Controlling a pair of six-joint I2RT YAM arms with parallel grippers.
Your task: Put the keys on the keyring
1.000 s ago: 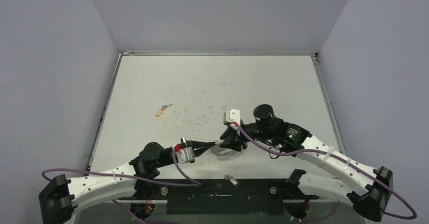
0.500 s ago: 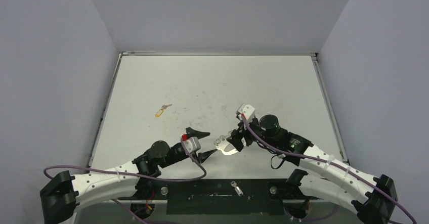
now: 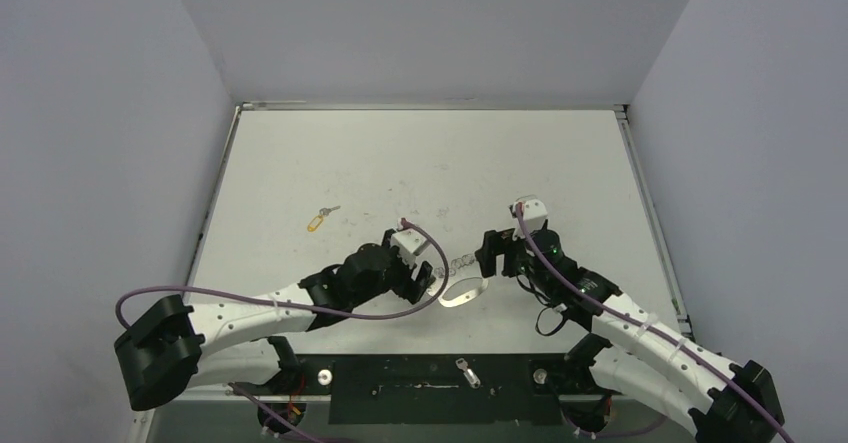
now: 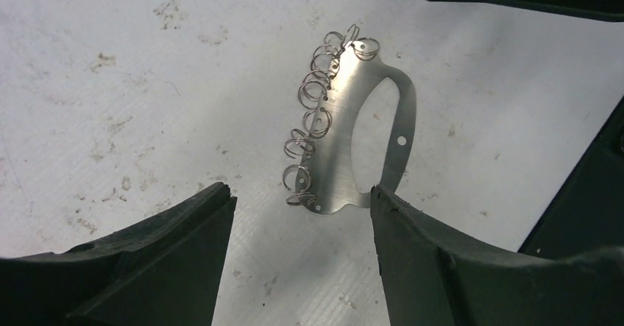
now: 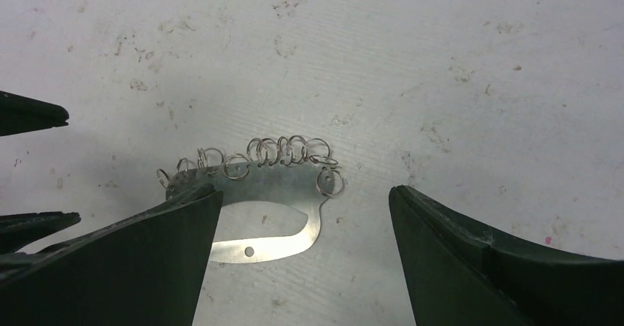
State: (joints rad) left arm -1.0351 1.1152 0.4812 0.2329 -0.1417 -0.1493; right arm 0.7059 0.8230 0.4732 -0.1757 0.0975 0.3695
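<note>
The white, scuffed table point(image 3: 400, 153) fills the floor of a grey-walled booth. The two white arms reach in from its near edge. The left arm point(image 3: 250, 308) bends inward toward the middle, and the right arm point(image 3: 640, 333) angles in from the other side. Each trails a purple cable point(image 3: 150, 295).

The two grippers face each other over the near middle of the table. The left gripper point(image 4: 302, 192) has its fingers spread apart and holds nothing. The right gripper point(image 5: 303, 190) has its fingers spread wider, and they are empty too.

The keyring point(image 3: 458, 293) lies flat on the table between the two grippers, free of both. In the left wrist view its near end sits just beside one black fingertip point(image 4: 383, 197); I cannot tell whether they touch. In the right wrist view one finger point(image 5: 184, 215) covers the loop's end. A row of small wire rings point(image 5: 272, 149) runs along one long edge of the loop, with no key on them.

The key with the yellow tag point(image 3: 318, 220) lies on the table well to the left, apart from the keyring. Another small silver key point(image 3: 465, 370) lies on the black strip point(image 3: 400, 388) between the arm bases.
</note>
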